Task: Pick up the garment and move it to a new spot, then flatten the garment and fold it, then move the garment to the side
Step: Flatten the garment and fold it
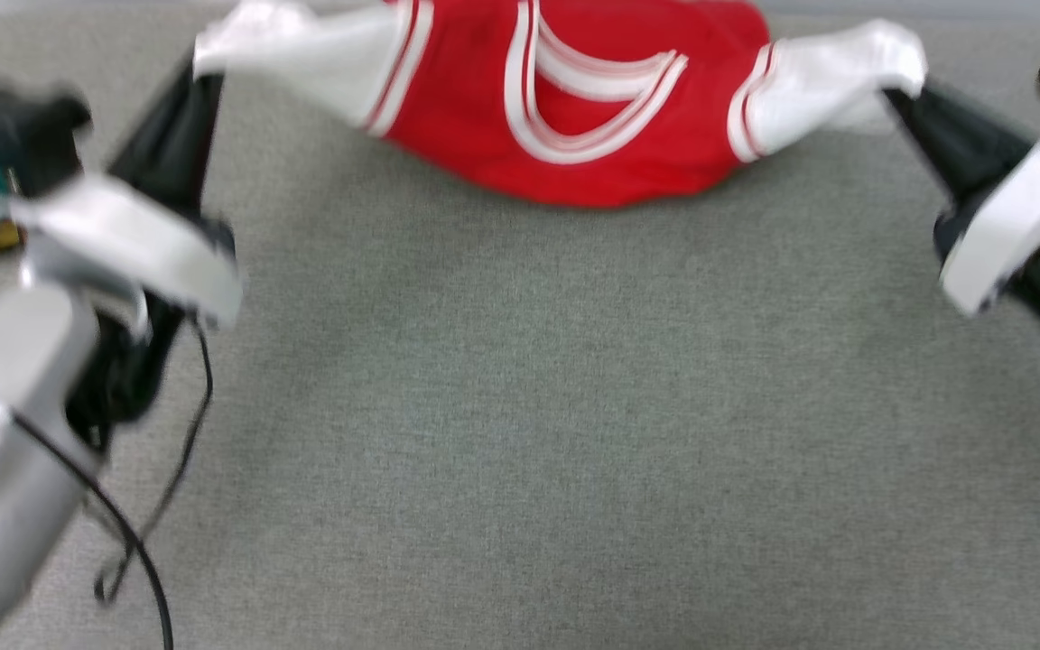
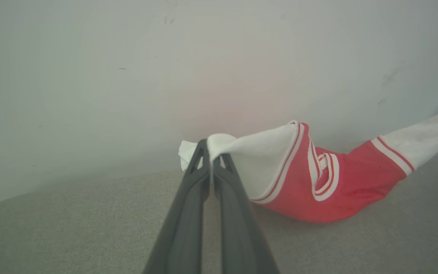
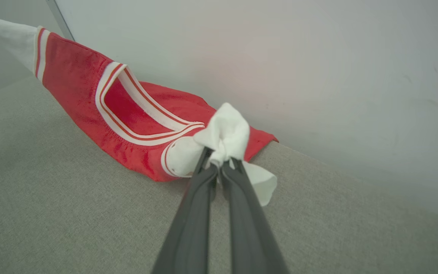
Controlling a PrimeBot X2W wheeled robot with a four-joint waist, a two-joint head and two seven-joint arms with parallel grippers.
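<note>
Cloth sits in both grips. The left tool (image 1: pixel 204 77) is closed narrow on the tip of the left sleeve (image 1: pixel 303 50) of the garment (image 1: pixel 628 171). The right tool (image 1: pixel 895 90) is closed just as narrow on the bunched tip of the right sleeve (image 1: pixel 827 81).

In the left wrist view, the left tool (image 2: pixel 211 152) has white fabric folded over its two dark fingertips. In the right wrist view, the right tool (image 3: pixel 219 160) has a white knot of sleeve above its tips and a loose flap hanging beside them.

Both sleeves are lifted and pulled outward. Between them the red body sags, and its lowest part touches the table (image 1: pixel 574 433). The striped neck trim faces up.

The garment lies along the far side of the table, close against the pale wall (image 2: pixel 127 76). From its red edge the grey table runs broad toward the near side. A thin black cable (image 1: pixel 150 542) hangs by the left arm at the near left.
</note>
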